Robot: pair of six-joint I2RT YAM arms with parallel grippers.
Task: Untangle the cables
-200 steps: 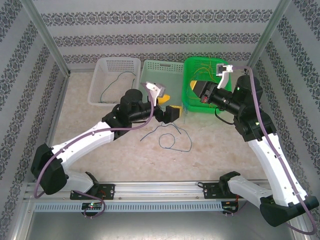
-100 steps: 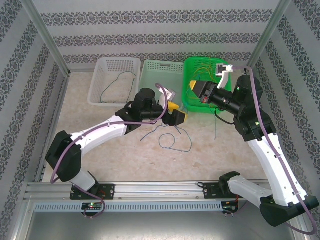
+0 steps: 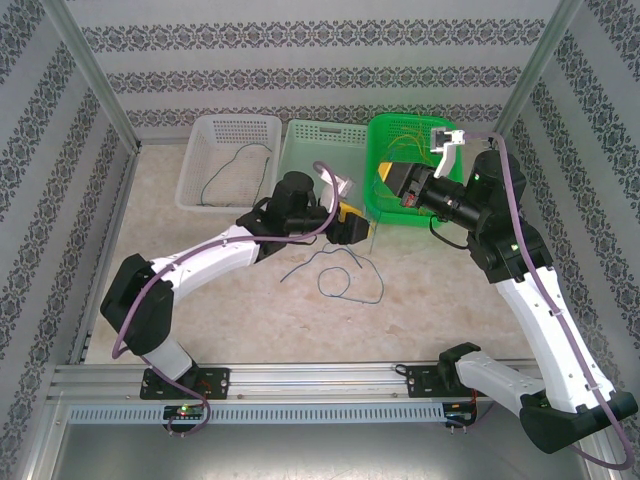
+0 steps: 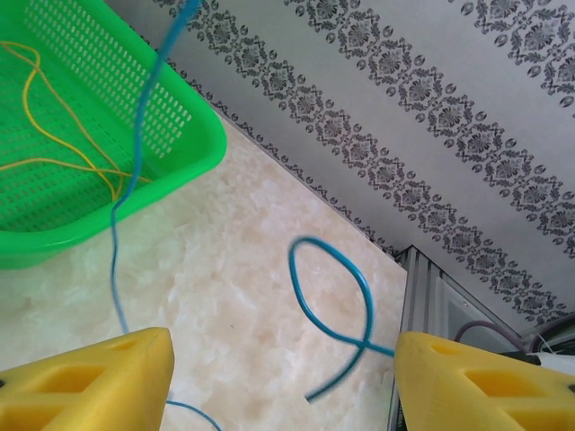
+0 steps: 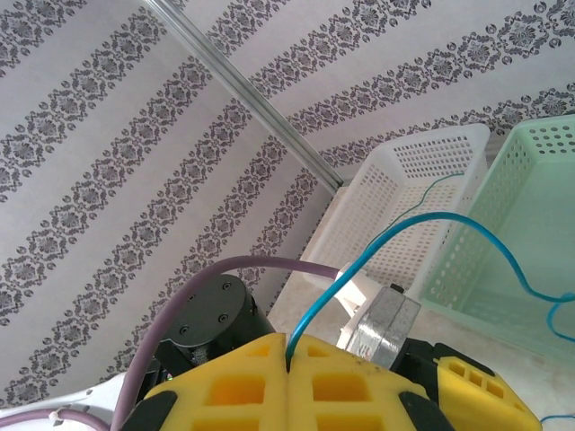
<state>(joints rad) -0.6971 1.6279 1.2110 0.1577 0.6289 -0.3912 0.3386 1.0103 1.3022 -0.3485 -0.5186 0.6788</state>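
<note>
A thin blue cable [image 3: 336,281] lies in loose loops on the marble table between the arms. One strand [image 4: 115,242] rises past the green basket [image 4: 193,121], and its loop [image 4: 334,296] hangs in the air between my left fingers [image 4: 99,377]. My left gripper [image 4: 283,386] is open well above the table, at the green basket's near left corner [image 3: 358,228]. My right gripper [image 5: 287,346] is shut on the blue cable [image 5: 404,229] and held over the green basket [image 3: 398,183]. Yellow cables [image 4: 63,135] lie in that basket. A dark green cable [image 3: 232,165] sits in the white basket [image 3: 230,120].
Three baskets stand in a row at the back: white on the left, pale green [image 3: 325,130] in the middle, green [image 3: 373,170] on the right. Metal frame posts [image 3: 95,75] rise at both back corners. A rail [image 3: 320,385] runs along the near edge.
My left arm has swung right and forward toward the green basket, and its jaws have narrowed. The right arm has stayed still, shut on the blue cable.
</note>
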